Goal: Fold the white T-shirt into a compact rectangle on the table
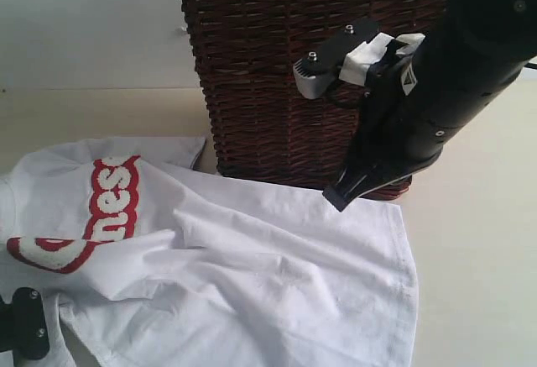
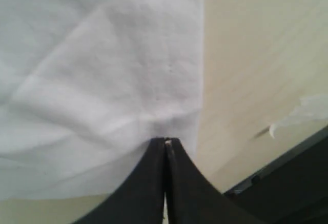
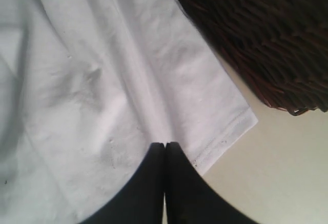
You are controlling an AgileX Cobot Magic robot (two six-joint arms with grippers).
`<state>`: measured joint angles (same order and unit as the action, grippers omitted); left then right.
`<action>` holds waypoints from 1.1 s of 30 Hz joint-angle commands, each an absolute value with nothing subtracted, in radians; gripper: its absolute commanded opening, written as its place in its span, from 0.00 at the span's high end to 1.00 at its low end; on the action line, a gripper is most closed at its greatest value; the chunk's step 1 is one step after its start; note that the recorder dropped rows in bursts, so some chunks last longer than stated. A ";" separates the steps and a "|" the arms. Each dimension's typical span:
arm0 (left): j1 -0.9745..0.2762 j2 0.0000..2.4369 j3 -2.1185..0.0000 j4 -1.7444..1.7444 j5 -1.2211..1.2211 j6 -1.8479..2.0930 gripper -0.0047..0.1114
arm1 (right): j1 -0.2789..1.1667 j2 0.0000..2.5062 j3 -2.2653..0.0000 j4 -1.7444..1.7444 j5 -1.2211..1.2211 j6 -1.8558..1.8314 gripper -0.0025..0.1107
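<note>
Creased white T-shirt [image 1: 252, 258] spread on matte cream table [image 1: 478, 258], against dark woven wicker basket [image 1: 268, 73], fuzzy red-edged lettering [image 1: 113, 195], left gripper [image 2: 165, 146] fingers pinching puckered cloth, right gripper [image 3: 165, 149] fingers pressed together over stitched hem

Readable marks, exterior view. White T-shirt [image 1: 252, 266]: chest lettering [image 1: 109, 195], fuzzy white characters with a red outline, lying sideways along the cloth. Three characters in the middle of the word read roughly as "mes", with the first uncertain. The larger looped character at the lower end is creased and cannot be read. Right arm [image 1: 453, 73]: small white triangular mark [image 1: 409, 81] on the black housing, too small to make out any characters. Both wrist views: nothing legible.
</note>
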<state>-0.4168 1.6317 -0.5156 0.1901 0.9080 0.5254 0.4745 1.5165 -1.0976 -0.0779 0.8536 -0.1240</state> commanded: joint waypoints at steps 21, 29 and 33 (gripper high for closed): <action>-0.417 1.659 -0.481 0.380 0.295 0.306 0.96 | 0.471 1.513 -1.104 -0.077 0.851 -0.137 0.98; -0.438 1.684 -0.481 0.315 0.585 0.369 0.96 | 0.471 1.513 -1.104 -0.077 0.849 -0.137 0.98; -0.467 1.675 -0.481 0.172 0.701 0.569 0.96 | 0.471 1.513 -1.104 -0.077 0.849 -0.137 0.98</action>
<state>-0.4488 1.6423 -0.5169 0.3101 0.5026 0.4394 0.4745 1.5165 -1.0976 -0.0765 0.8577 -0.1302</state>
